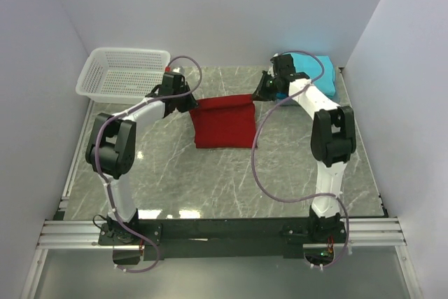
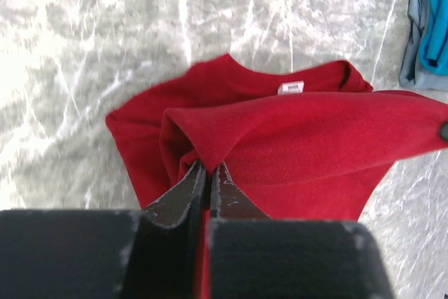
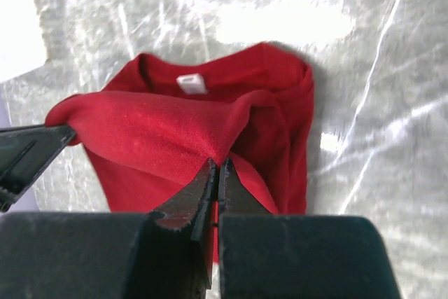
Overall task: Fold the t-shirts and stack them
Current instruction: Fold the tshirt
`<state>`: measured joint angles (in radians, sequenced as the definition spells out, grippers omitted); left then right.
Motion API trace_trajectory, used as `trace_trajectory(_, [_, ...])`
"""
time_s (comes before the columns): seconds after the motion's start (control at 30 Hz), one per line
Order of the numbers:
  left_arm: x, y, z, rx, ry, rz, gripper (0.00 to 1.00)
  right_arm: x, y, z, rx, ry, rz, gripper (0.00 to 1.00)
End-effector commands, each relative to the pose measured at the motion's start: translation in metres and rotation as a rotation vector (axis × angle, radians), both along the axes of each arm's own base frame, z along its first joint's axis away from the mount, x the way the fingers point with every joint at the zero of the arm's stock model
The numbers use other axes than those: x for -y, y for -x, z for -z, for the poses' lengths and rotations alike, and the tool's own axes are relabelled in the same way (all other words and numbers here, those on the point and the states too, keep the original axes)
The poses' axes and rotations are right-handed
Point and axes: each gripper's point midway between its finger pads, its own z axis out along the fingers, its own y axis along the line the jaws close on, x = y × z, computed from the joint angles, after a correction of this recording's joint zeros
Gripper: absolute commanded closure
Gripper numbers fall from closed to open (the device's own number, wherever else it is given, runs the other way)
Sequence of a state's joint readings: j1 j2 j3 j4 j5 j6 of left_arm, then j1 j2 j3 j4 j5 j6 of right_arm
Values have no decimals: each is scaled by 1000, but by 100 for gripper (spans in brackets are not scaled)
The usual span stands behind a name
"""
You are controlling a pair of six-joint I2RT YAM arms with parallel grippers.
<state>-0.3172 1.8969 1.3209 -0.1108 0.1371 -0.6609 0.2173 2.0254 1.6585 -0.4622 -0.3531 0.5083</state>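
Observation:
A deep red t-shirt (image 1: 224,124) lies partly folded in the middle of the table. My left gripper (image 1: 192,105) is shut on its far left corner (image 2: 210,152). My right gripper (image 1: 257,96) is shut on its far right corner (image 3: 217,152). Both hold the far edge lifted and stretched between them above the lower layer, whose collar and white label (image 2: 290,88) show below. Folded turquoise t-shirts (image 1: 318,75) lie stacked at the far right, behind the right arm; their edge shows in the left wrist view (image 2: 430,26).
A white plastic mesh basket (image 1: 124,73) stands at the far left corner of the marble table (image 1: 210,180). White walls close in the left, far and right sides. A light purple cable loops from the right arm over the table (image 1: 262,173).

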Motion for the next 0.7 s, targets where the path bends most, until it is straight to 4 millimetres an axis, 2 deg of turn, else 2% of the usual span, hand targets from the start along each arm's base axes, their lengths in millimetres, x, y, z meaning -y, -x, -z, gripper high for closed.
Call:
trace_trajectory(0.0, [-2,-25,-20,79,23,9,90,7,-30,-8,47,-18,31,99])
trace_trajectory(0.03, [-5,-27,-18,85,14,-12,83,9,-35,-6,44,-18,40,98])
trace_trajectory(0.07, [-9,-32,-20,99,17,-31,65,9,-38,3,25,-17,42,85])
trace_trajectory(0.1, [-11,-34,-22,107,11,-43,54,8,-46,-5,45,-26,46,71])
trace_trajectory(0.13, [-13,-38,-28,123,6,-55,39,7,-49,-8,50,-32,42,45])
trace_trajectory(0.17, [-18,-41,-32,137,-11,-76,28,6,-52,-10,62,-38,38,13])
trace_trajectory(0.2, [-18,-44,-40,162,-19,-70,9,4,-55,-17,81,-44,29,12])
trace_trajectory(0.23, [-19,-45,-56,194,-14,-73,5,1,-55,-23,94,-59,13,12])
trace_trajectory(0.27, [-23,-46,-64,214,-27,-92,3,1,-56,-35,127,-63,6,12])
trace_trajectory(0.3, [-27,-45,-79,245,-24,-104,0,2,-53,-38,138,-55,1,12])
trace_trajectory(0.33, [-29,-43,-86,257,-27,-113,1,2,-51,-43,155,-50,-3,12])
trace_trajectory(0.37, [-31,-41,-91,265,-34,-122,1,5,-50,-62,205,-41,6,11])
trace_trajectory(0.4, [-33,-36,-105,284,-28,-122,1,8,-42,-58,202,-22,1,11])
trace_trajectory(0.47, [-36,-26,-112,291,-23,-124,1,14,-27,-68,236,21,7,10])
trace_trajectory(0.5, [-38,-17,-130,325,-6,-130,1,15,-21,-70,245,32,7,10])
trace_trajectory(0.53, [-41,-8,-125,314,-4,-132,0,17,-15,-72,253,46,11,10])
trace_trajectory(0.57, [-42,-1,-130,323,12,-138,0,20,-10,-91,302,47,31,9])
trace_trajectory(0.6, [-45,10,-153,372,36,-145,1,26,1,-75,273,65,54,9])
trace_trajectory(0.63, [-47,22,-146,366,42,-141,1,28,6,-76,283,66,63,9])
trace_trajectory(0.67, [-47,30,-156,395,72,-140,1,31,14,-79,291,60,69,9])
